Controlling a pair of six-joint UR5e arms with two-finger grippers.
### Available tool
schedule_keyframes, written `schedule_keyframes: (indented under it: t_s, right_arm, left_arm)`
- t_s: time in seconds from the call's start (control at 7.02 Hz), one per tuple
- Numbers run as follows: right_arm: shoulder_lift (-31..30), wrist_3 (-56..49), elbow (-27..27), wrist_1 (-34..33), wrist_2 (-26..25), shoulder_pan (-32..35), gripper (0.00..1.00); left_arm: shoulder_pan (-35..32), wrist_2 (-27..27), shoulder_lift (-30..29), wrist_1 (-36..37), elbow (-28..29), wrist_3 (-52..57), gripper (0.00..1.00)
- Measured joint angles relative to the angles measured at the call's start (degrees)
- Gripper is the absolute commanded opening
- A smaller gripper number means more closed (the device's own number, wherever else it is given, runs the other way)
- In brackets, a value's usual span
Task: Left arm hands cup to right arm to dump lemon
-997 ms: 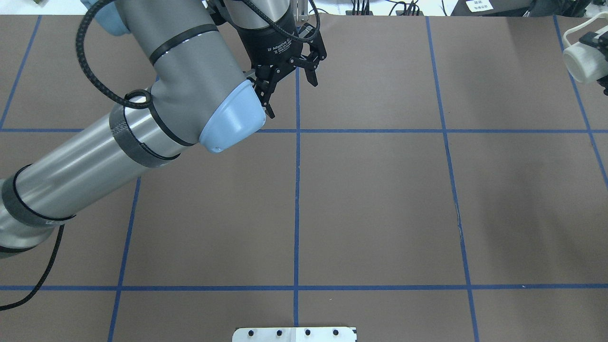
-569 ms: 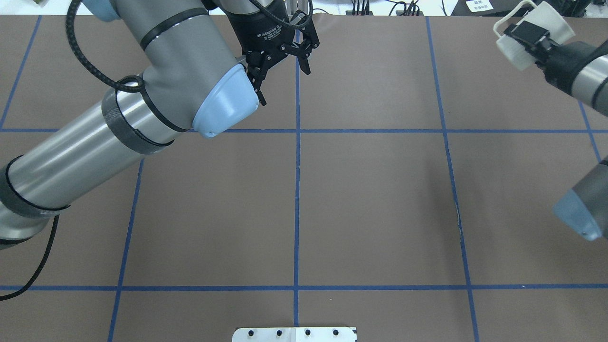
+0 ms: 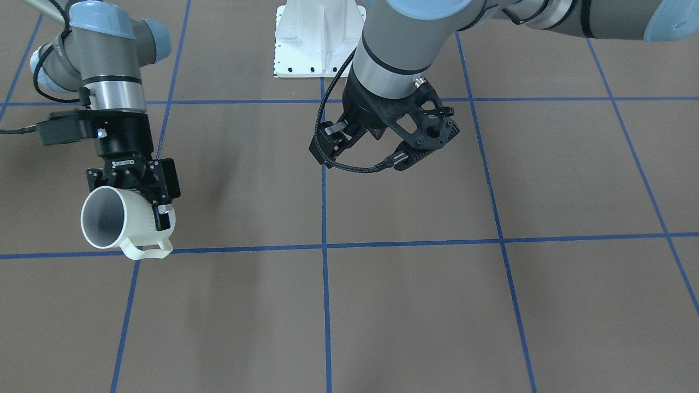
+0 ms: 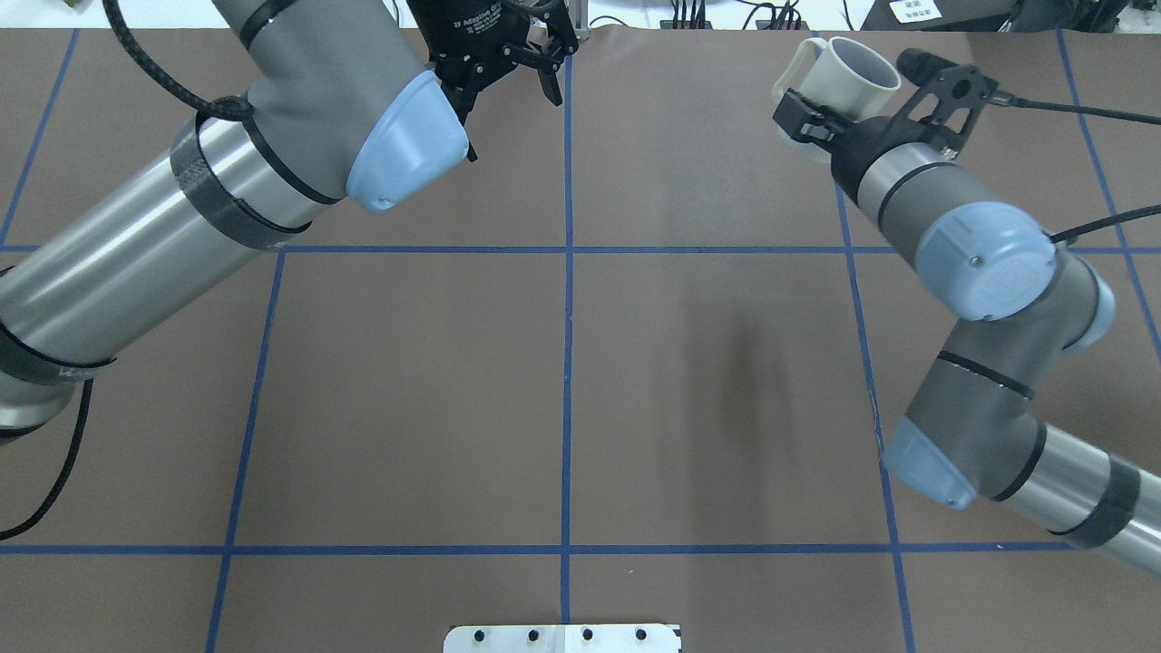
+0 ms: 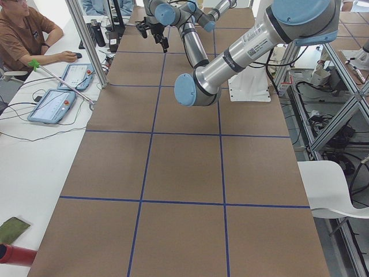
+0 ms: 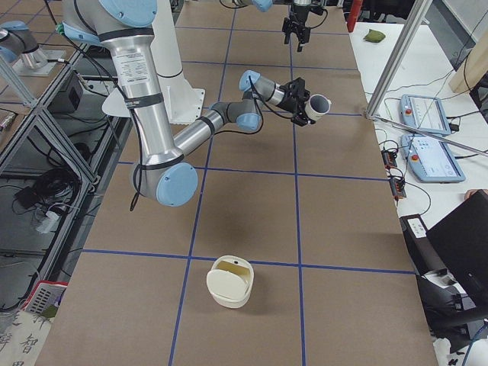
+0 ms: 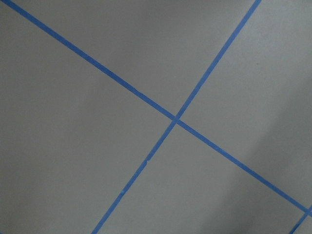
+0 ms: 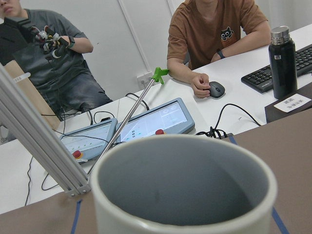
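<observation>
While my right claw [image 3: 131, 191] is clamped tight across the body of the cup [image 3: 109, 218], my left claw [image 4: 510, 98] hangs wide open with nothing between its fingers. I hold the cup clear above the brown table [image 4: 707, 363], over its far right part. It is tipped onto its side, with the mouth pointing away from my base toward the white desk [image 8: 234, 112] where two people sit. Its squared handle [image 3: 148, 251] sticks out on the side nearer my left arm [image 4: 181, 209]. From my right wrist I look across the rim into a plain grey inside.

My left claw hovers over the table's middle, at the middle blue tape line [image 4: 568, 363], well apart from the cup. Its wrist camera sees only tape crossing on brown.

Near the table's right end stands a cream round tub [image 6: 229, 288], also well apart from the cup. Something pale yellow shows in it, but I cannot tell what that is.
</observation>
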Motion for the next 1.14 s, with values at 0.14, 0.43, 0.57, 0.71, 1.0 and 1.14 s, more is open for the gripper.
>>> schedule_keyframes:
  t_s: [0.14,0.43,0.57,0.71,1.0,1.14]
  right_arm:
    - [2.58,-2.16,-0.25,-2.3,-2.91,-2.98,0.0]
    - [5.29,-5.15,-0.13,-3.61,-6.03,-7.04,0.0]
    - [5.78,-5.35,-0.36,-3.63,-8.33,-9.05,0.0]
    - [6.38,-5.25,-0.67,-3.64,-10.89,-10.82,0.0]
    - [7.92,-5.12,-2.11,-3.73,-16.1,-14.15,0.0]
    - [9.38,-5.07,-3.36,-3.8,-18.49,-15.48,0.0]
  left_arm:
    - [-0.7,-0.04,0.01,-0.07,0.37,0.44,1.0]
    - [-1.9,-0.1,-0.03,-0.16,1.02,1.2,1.0]
    - [-2.11,-0.13,-0.04,-0.19,1.22,1.34,1.0]
    - [-2.18,-0.17,-0.04,-0.25,1.43,1.48,1.0]
    - [-2.22,-0.2,-0.1,-0.33,2.03,1.79,1.0]
    - [-2.22,-0.2,-0.12,-0.37,2.18,1.83,1.0]
